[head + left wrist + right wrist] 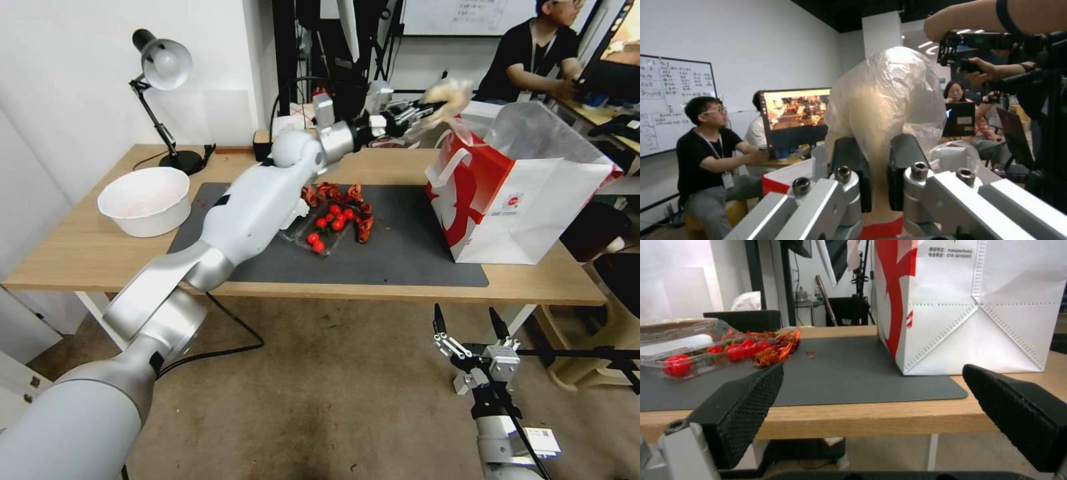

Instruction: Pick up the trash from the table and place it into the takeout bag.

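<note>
The left gripper (437, 107), stretched across the worktop (80, 250) to the upper right of the head view, is clenched on a clear bag with a pale lump (448, 97), holding it in the air beside the left rim of the takeout bag (527, 207). The left wrist view shows what the head view cannot: two dark fingers (849, 160) pinching the neck of the clear bag (887, 96), with a red-and-white edge of the takeout bag (782, 180) below. The right gripper (470, 327) waits low in the frame, in front of the worktop's near edge, its two fingers (751, 400) spread wide with nothing between them. Its wrist view looks level across the grey mat (844, 373) to the takeout bag's white side (978, 306) standing upright on the mat's end. One clear plastic tray (313, 233) at the mat's centre holds several small red tomatoes (333, 223), with reddish-brown scraps (353, 200) heaped beside it. One large white bowl (145, 200) sits off the mat at the left, near one desk lamp (163, 67).
</note>
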